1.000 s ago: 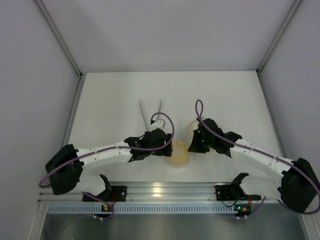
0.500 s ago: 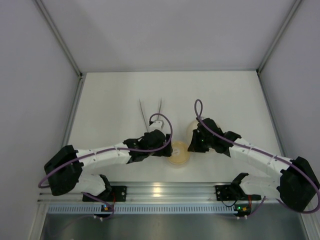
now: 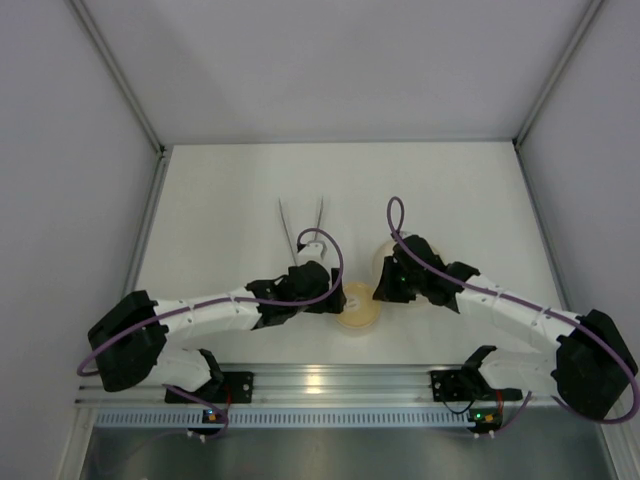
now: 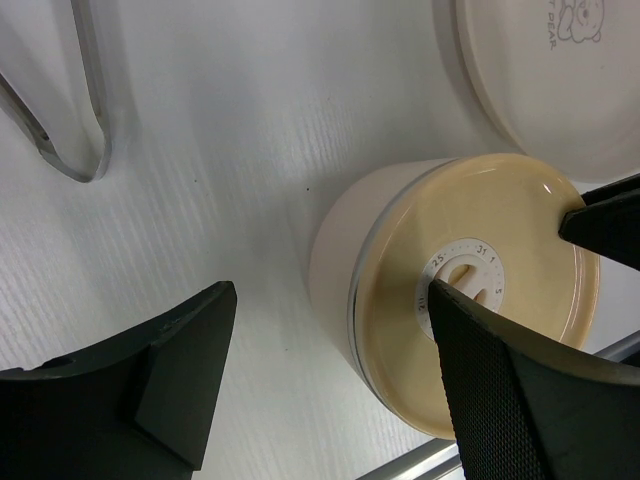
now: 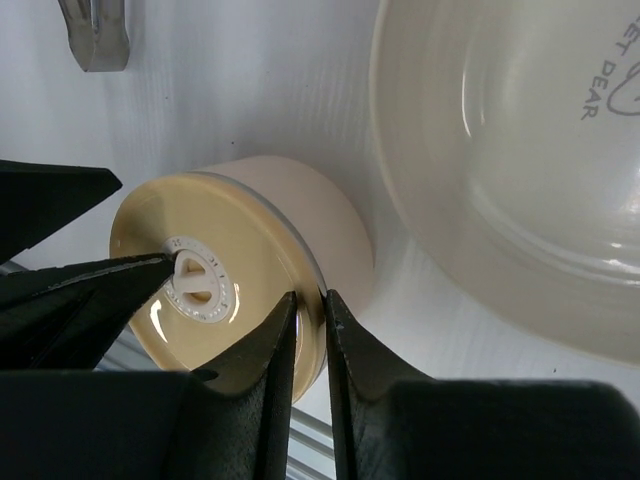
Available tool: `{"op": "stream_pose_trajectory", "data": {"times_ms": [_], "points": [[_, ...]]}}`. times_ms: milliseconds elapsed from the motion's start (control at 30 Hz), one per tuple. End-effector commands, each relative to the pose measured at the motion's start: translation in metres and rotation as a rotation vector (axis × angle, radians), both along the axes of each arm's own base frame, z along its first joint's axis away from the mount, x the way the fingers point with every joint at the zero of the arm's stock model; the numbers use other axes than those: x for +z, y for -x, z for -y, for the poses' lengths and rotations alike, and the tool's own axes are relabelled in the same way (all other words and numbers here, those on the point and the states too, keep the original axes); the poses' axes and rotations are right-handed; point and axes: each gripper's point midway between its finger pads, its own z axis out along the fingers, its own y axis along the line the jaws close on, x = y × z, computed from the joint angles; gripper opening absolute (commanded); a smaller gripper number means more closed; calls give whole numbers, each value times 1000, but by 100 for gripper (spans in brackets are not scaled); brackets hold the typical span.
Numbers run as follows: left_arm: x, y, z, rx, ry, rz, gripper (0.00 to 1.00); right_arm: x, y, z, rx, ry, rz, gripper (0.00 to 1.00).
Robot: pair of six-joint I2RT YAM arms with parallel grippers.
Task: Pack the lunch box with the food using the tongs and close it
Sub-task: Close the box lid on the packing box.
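Note:
The lunch box (image 3: 357, 303) is a round cream container with a steel rim band, and its tan lid (image 4: 520, 220) sits on it with a white dial knob (image 5: 197, 283) in the middle. My left gripper (image 4: 330, 380) is open and straddles the box, one finger over the knob and the other down beside the box's wall. My right gripper (image 5: 310, 300) straddles the lid's rim, its jaws a narrow slit apart. The tongs (image 3: 301, 222) lie on the table beyond the box, untouched. The food is out of view.
A wide cream plate (image 5: 520, 170), printed with a bear, stands just right of the box, partly under my right wrist (image 3: 410, 270). The aluminium rail (image 3: 330, 378) runs close in front of the box. White walls enclose the table.
My right gripper's jaws have parted slightly at the lid's rim. Both arms have barely moved, and the box, tongs and plate stay where they were.

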Motion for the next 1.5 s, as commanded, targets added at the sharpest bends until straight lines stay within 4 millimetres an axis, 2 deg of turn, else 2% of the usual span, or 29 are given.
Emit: {"op": "stream_pose_trajectory", "data": {"times_ms": [0,500,800,933,1067,1233,1367,1400,1467], "points": [[-76,46,-66,-49,-315,-193,82,-27,6,11,2,90,-24,16],[-88,51,-69,-50,-327,-216,81,-49,10,14,-3,116,-52,15],[-96,55,-74,-27,-333,-240,81,-54,11,15,-3,124,-59,15],[-92,55,-70,-36,-321,-231,80,-52,11,14,-1,120,-57,15],[-74,48,-63,-41,-306,-199,80,-38,9,13,6,108,-32,15],[-30,31,-50,-45,-285,-122,81,-17,0,15,-8,123,12,17],[5,18,-42,-53,-278,-67,81,8,-11,15,-24,120,69,25],[6,18,-42,-55,-281,-63,81,11,-13,15,-24,121,78,26],[20,13,-38,-55,-273,-43,81,19,-15,17,-32,127,95,30]]}}
